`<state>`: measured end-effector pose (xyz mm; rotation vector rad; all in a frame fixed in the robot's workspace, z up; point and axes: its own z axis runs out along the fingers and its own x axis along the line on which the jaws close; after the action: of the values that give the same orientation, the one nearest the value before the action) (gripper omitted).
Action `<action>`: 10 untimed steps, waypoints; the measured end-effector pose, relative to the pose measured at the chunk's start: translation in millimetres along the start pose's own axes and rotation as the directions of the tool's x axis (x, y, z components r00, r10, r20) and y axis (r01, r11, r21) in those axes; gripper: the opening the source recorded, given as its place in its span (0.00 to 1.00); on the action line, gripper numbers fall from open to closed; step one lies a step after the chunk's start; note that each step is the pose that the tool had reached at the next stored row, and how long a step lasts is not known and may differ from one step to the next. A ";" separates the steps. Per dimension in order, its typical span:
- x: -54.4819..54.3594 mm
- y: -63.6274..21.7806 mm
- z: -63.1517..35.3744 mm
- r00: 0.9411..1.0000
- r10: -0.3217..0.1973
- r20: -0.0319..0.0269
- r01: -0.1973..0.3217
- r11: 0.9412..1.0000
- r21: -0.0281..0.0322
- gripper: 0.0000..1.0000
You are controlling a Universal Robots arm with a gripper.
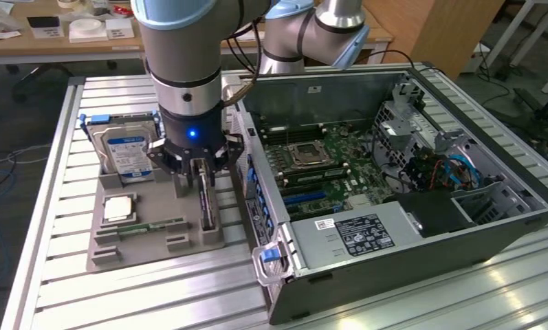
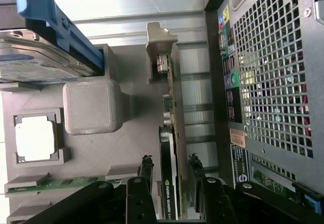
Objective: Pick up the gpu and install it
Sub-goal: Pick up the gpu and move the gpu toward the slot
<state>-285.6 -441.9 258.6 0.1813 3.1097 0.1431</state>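
The gpu (image 1: 207, 204) stands on edge in a slot of the grey holder (image 1: 108, 251) on the table, beside the open computer case (image 1: 393, 185). In the wrist view the gpu (image 2: 169, 127) is a thin card with its black face to one side and its silvery bracket end away from the camera. My gripper (image 1: 200, 177) is lowered straight over it. The gripper (image 2: 170, 167) is open, one finger on each side of the card, with a small gap showing on both sides.
The holder also carries a silver hard drive (image 1: 127, 155) with a blue label, a processor chip (image 1: 117, 207) and a green memory stick (image 1: 150, 227). The case's rear panel (image 2: 273, 82) stands close beside the card. The motherboard (image 1: 320, 168) lies exposed inside the case.
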 end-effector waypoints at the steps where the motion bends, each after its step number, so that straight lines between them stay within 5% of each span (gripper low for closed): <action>1: 0.1 0.0 1.8 1.000 0.000 0.000 0.000 1.000 0.000 0.42; 10: 0.4 -0.6 14.8 1.000 0.000 0.000 0.000 1.000 -0.001 0.42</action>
<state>-285.7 -441.0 243.8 0.1815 3.1098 0.1451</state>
